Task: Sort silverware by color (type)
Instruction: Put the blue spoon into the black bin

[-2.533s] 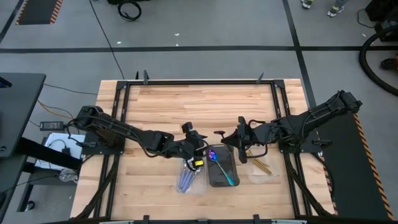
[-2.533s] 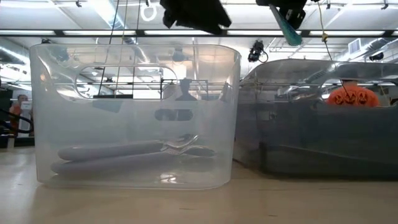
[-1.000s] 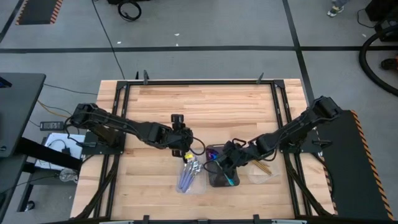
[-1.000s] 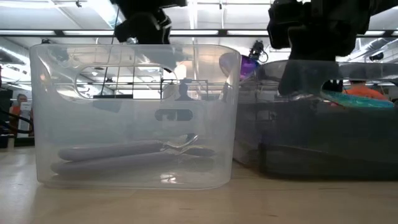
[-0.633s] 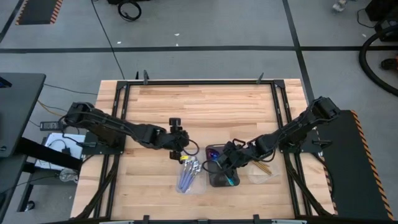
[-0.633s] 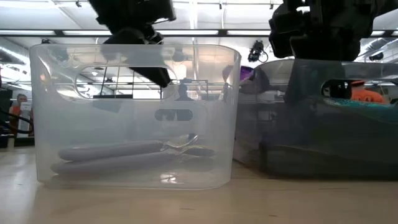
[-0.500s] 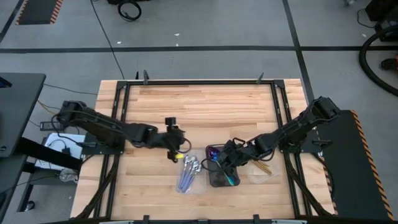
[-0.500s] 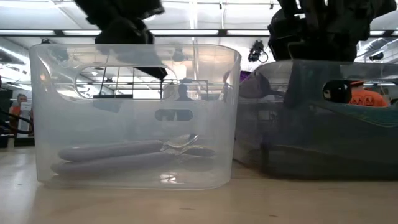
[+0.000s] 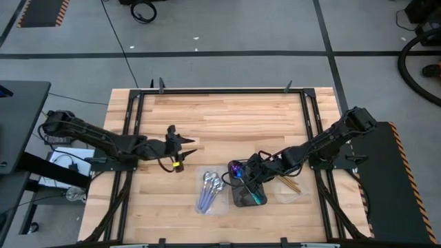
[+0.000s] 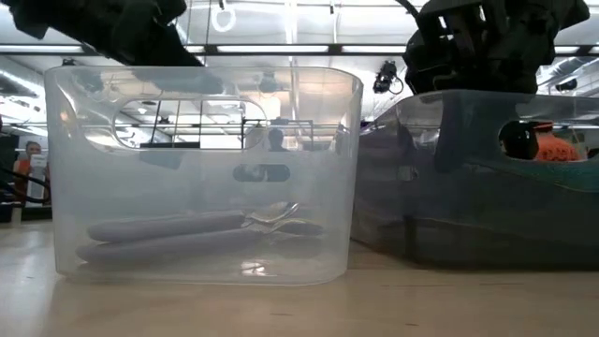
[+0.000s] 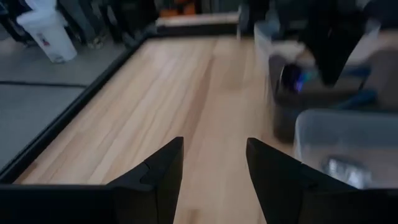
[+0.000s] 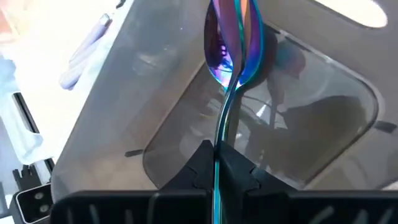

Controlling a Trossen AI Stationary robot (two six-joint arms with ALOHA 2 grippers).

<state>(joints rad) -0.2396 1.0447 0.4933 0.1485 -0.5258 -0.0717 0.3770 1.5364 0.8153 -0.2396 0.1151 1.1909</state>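
Now my right claw is gripping the iridescent spoon over the dark tray; my left claw is hovering apart at nine o'clock.

Bright even overhead light, ceiling strip lamps glaring (low view), left wrist view motion-blurred, soft shadows

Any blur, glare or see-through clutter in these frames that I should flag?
Left wrist view: far end smeared, the trays soft, only the left pincer crisp. Right wrist view: sharp, with rainbow glare on the iridescent spoon in the right pincer. Low view: ceiling lights and room show through the clear tray, muddling the silver spoons.
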